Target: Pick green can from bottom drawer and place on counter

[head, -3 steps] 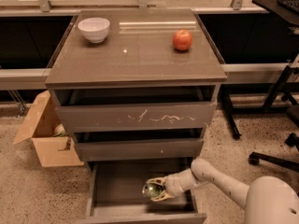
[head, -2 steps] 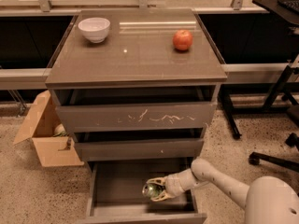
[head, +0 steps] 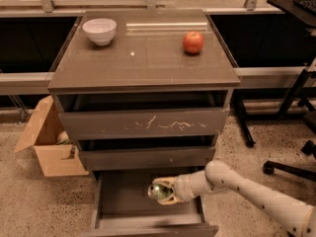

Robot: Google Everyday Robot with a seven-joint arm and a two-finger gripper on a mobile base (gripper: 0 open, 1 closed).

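The green can [head: 157, 191] shows its silver end and sits between the fingers of my gripper [head: 164, 192], which is shut on it. The can is held over the open bottom drawer [head: 121, 204], above its floor near the middle. My white arm reaches in from the lower right. The counter [head: 143, 63] is the glossy grey-brown cabinet top above.
A white bowl [head: 99, 30] stands at the counter's back left and a red apple [head: 193, 42] at its back right. The top drawer [head: 143, 124] and middle drawer [head: 145, 158] stand slightly open. A cardboard box [head: 47, 149] is on the floor at left, a chair base [head: 289, 167] at right.
The gripper with the can has risen a little and shifted slightly left inside the bottom drawer. Nothing else has moved.
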